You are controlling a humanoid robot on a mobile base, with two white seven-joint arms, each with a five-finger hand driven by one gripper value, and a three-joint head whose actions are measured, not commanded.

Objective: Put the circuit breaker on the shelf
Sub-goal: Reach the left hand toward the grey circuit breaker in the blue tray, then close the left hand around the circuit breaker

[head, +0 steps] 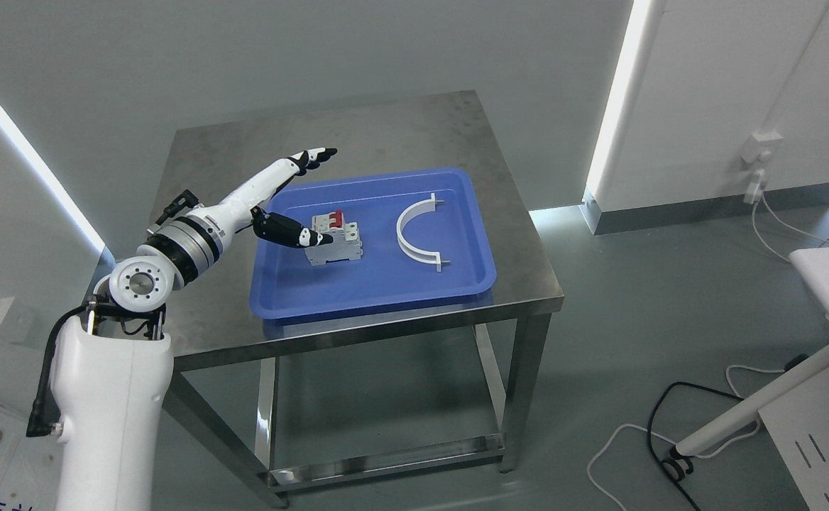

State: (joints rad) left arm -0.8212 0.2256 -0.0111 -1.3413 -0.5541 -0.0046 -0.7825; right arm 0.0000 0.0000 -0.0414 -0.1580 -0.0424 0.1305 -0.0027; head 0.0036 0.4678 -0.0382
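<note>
1. While the left arm comes in from the lower left and reaches across the steel table [386,135], the left hand [288,202] is spread wide and holds nothing: its fingers [311,157] stretch out high toward the far rim of the blue tray [358,298], and its dark thumb [294,233] points low toward the circuit breaker [334,243].
2. Judging from this, the hand is lining up a grasp, and the breaker is not yet held.
3. The thumb tip lies at the breaker's left face, touching it or just short of it; I cannot tell which. The fingers are well clear of it, up and behind.
4. The breaker stands in the left half of the tray, red switch levers on top, grey body below.
5. Risk: if the thumb presses before the fingers close from the far side, the breaker may slide or tip on the smooth tray floor, since nothing braces it.
6. Risk: a close that lands on the levers could flip them or give a poor hold, and the breaker could drop on the way to the shelf.
7. Further right in the tray lies a white curved bracket [414,234], apart from the breaker; a shoved breaker could be pushed toward it.
8. No shelf is clearly in view, and the right arm does not show.
</note>
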